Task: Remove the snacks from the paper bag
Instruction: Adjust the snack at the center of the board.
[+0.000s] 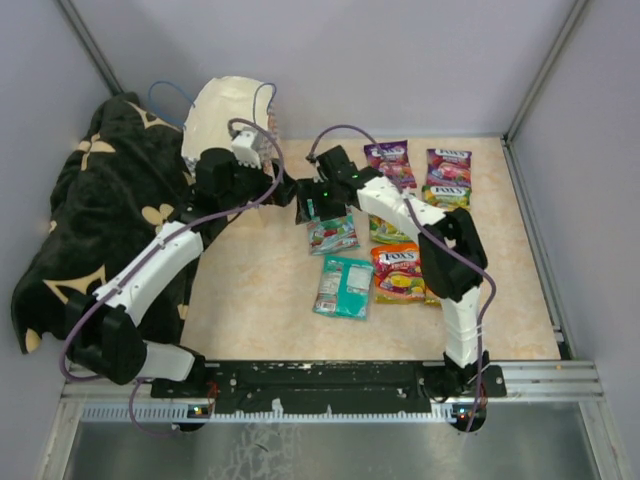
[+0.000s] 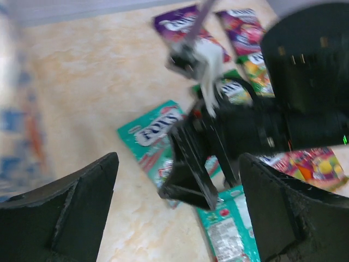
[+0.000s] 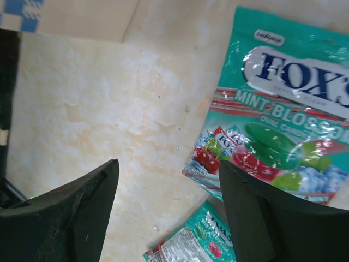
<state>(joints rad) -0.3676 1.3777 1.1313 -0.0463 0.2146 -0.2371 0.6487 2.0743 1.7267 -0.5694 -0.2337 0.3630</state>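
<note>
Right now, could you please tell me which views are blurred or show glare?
Left wrist view: smeared by motion, the teal packet and purple packet soft. Right wrist view: sharp, with mild glare on the teal packet. Top view: evenly lit and crisp, soft shadows on the table.

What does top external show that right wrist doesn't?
Top external only: the paper bag's open mouth, the black blanket, the purple packets and the orange packet. Right wrist only: the Mint Blossom lettering on the teal packet, and the right gripper open with nothing between its fingers. Both: that teal packet, a second teal packet lying back side up near it, and the tabletop.
</note>
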